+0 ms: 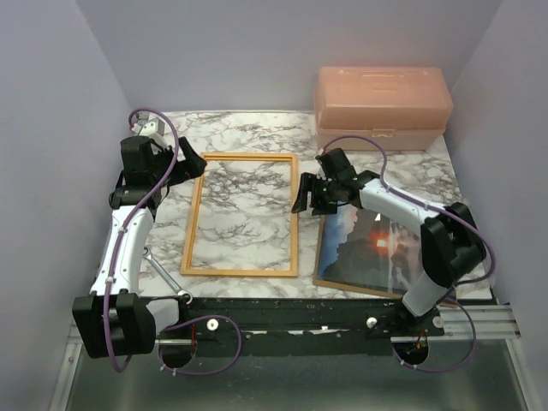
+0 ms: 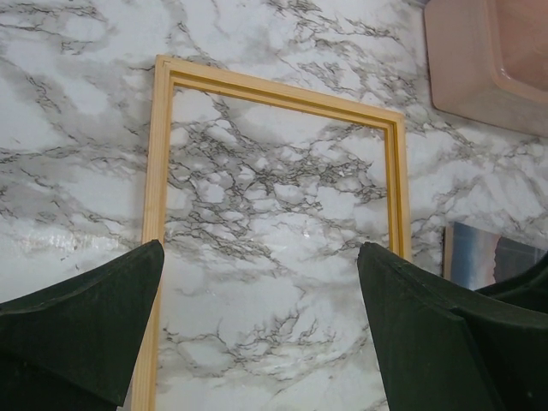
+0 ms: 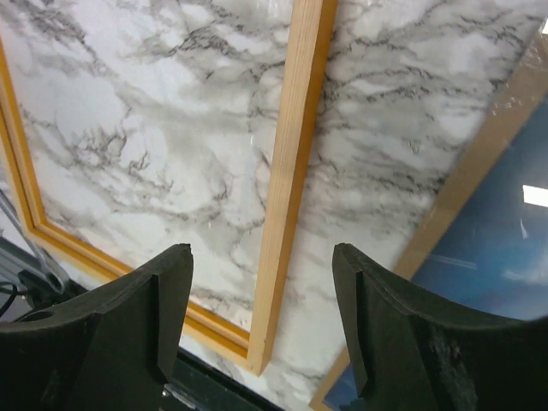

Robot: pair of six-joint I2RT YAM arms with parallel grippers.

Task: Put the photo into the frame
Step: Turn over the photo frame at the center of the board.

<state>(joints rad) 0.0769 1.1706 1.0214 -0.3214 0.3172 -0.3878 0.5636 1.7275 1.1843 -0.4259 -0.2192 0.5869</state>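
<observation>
Pickup stage, not yet begun: left gripper (image 2: 261, 247) and right gripper (image 3: 261, 253) are held apart, empty. The frame (image 1: 240, 271) is seen flat on the marble table (image 1: 257, 128), the photo (image 1: 368, 244) just right of it, seemingly on a brown board (image 3: 458, 180). 1 photo edge must be pinched next.

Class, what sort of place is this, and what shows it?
Likely a robot test booth: two arms bolted to a rail, plain walls around a marble-patterned table, a frame, photo and pink box laid out.
</observation>
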